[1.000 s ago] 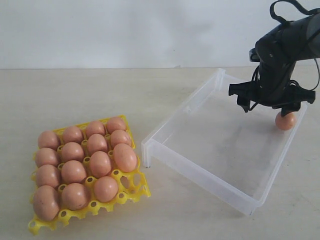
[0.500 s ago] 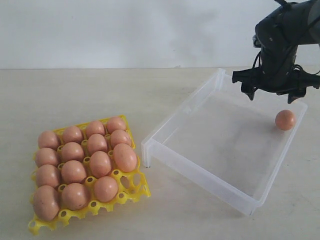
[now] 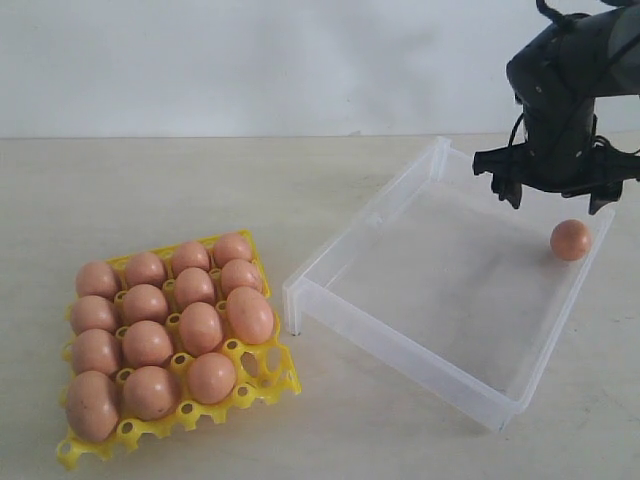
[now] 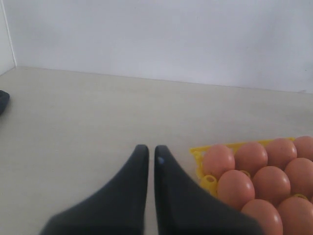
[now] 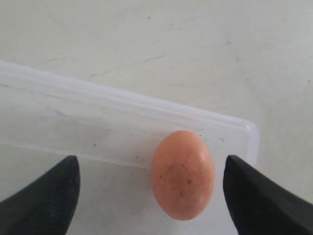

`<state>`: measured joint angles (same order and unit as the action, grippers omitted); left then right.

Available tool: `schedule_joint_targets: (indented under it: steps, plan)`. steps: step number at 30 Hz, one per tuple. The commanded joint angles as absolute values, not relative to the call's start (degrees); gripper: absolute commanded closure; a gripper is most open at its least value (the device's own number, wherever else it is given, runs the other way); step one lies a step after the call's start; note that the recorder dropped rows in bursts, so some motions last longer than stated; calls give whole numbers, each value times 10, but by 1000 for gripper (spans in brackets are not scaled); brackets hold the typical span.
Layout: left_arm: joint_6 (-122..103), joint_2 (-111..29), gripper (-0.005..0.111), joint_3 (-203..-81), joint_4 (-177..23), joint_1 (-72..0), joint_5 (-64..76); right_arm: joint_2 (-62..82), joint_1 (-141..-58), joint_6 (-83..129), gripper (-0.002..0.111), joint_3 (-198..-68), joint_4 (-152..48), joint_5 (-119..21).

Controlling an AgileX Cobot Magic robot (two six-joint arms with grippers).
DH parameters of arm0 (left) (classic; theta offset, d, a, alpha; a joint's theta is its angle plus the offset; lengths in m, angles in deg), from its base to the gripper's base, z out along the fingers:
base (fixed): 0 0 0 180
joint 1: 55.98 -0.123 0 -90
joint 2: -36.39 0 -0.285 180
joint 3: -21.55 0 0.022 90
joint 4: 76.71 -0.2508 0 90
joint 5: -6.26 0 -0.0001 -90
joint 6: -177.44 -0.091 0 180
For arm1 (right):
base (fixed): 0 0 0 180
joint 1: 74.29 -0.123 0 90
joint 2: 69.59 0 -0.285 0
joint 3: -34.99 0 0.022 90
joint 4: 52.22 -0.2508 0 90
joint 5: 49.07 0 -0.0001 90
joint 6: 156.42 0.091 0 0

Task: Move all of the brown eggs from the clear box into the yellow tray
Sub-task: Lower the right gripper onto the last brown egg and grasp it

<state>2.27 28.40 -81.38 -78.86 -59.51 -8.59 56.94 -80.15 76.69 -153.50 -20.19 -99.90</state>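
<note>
One brown egg (image 3: 570, 240) lies in the far right corner of the clear box (image 3: 400, 357). My right gripper (image 3: 556, 198) hangs open above it, apart from it. In the right wrist view the egg (image 5: 183, 174) sits between the wide-spread fingers of the gripper (image 5: 150, 166), close to the box wall (image 5: 122, 105). The yellow tray (image 3: 270, 378) at the left holds several brown eggs (image 3: 148, 343). My left gripper (image 4: 148, 149) is shut and empty over the bare table, beside the tray's corner (image 4: 198, 154) and its eggs (image 4: 234, 188). It does not show in the exterior view.
The box stands at an angle on a pale table (image 3: 200, 190), with a white wall behind. One cup (image 3: 258, 366) at the tray's near right corner is unfilled. A dark object (image 4: 2, 101) lies at the table's edge in the left wrist view.
My right gripper has risen from just over the egg to well above it and stayed open. The egg has kept its place in the box.
</note>
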Motion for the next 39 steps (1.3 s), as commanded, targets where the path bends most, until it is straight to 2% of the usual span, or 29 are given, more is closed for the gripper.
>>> schedule_joint_targets:
  steps: [1, 16, 24, 28, 35, 39]
  plan:
    - [24, 286, 103, -812, -784, -594, -81, 595, -793, 772, 37, -1536, -199, -1009]
    - [24, 286, 103, -812, -784, -594, -81, 638, -793, 775, 39, -1536, -198, -1010]
    - [24, 286, 103, -812, -784, -594, -81, 651, -793, 774, 78, -1536, -198, -1020]
    - [24, 286, 103, -812, -784, -594, -81, 651, -793, 764, 109, -1536, -198, -1045]
    - [24, 286, 103, -812, -784, -594, -81, 641, -795, 712, 108, -1536, -196, -1061]
    - [24, 286, 103, -812, -784, -594, -81, 597, -795, 701, 108, -1536, -201, -1016]
